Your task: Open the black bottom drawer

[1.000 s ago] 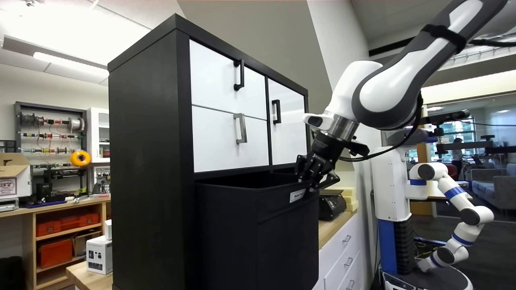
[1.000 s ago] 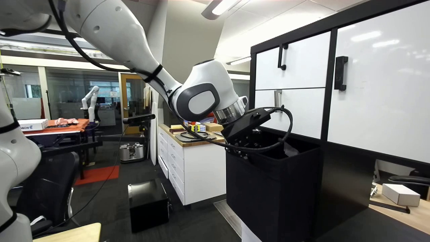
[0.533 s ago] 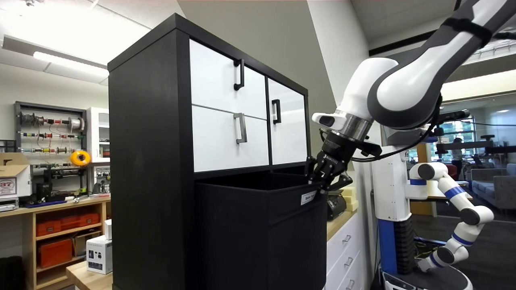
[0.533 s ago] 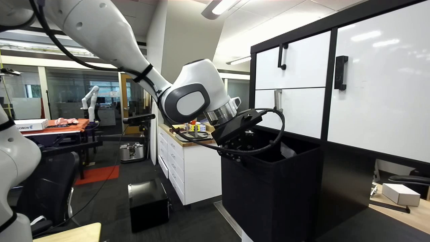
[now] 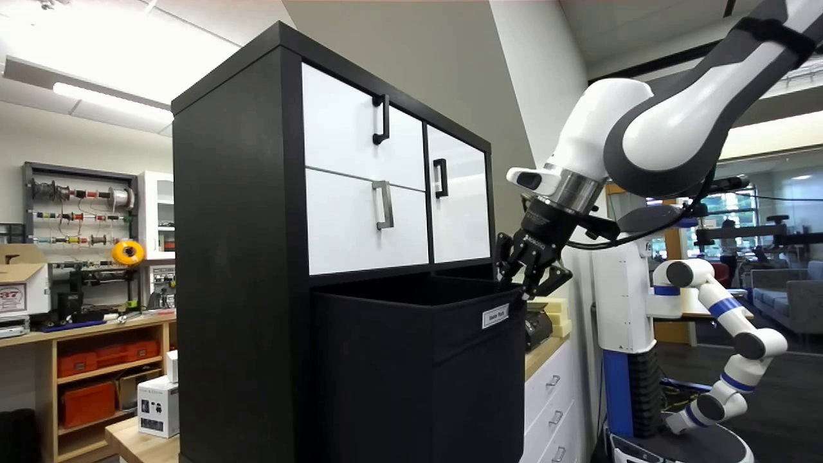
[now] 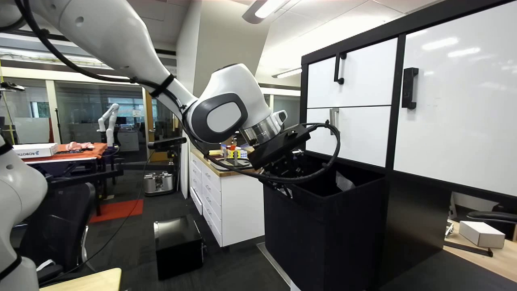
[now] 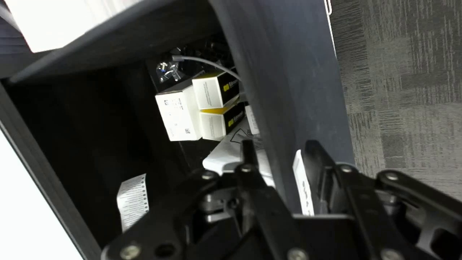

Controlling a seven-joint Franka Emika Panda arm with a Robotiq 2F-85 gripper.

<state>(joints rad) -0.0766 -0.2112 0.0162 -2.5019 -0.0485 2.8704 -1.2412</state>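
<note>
**Gripper (image 5: pixel 515 288) astride the front wall (image 7: pixel 299 90) of the pulled-out black bottom drawer (image 5: pixel 479 386)**

The arm (image 5: pixel 681 151) slopes down in both exterior views, its wrist bent so the gripper points steeply downward and tips toward the cabinet (image 5: pixel 235 257). The jaws stand apart — in the wrist view one finger (image 7: pixel 248 159) lies on the inner side of the front wall, the other on the outer side, just beside a white label (image 7: pixel 304 184). A gap shows between inner finger and wall; whether the outer finger touches, I cannot tell.

The drawer juts from the cabinet below the white fronts (image 5: pixel 353 225), its top uncovered. Inside, small boxes (image 7: pixel 209 92) sit just beside the front wall; a dark stretch runs from them to the cabinet, and a strip of printed paper (image 7: pixel 133 198) lies there. Beyond the wall's outer face the wrist view shows carpet (image 7: pixel 397 90). In an exterior view a black box (image 6: pixel 179 246) stands well apart from the drawer. There too, the cable (image 6: pixel 337 143) crosses the silver handle (image 6: pixel 333 115) of a white front — touching or not, unclear.
</note>
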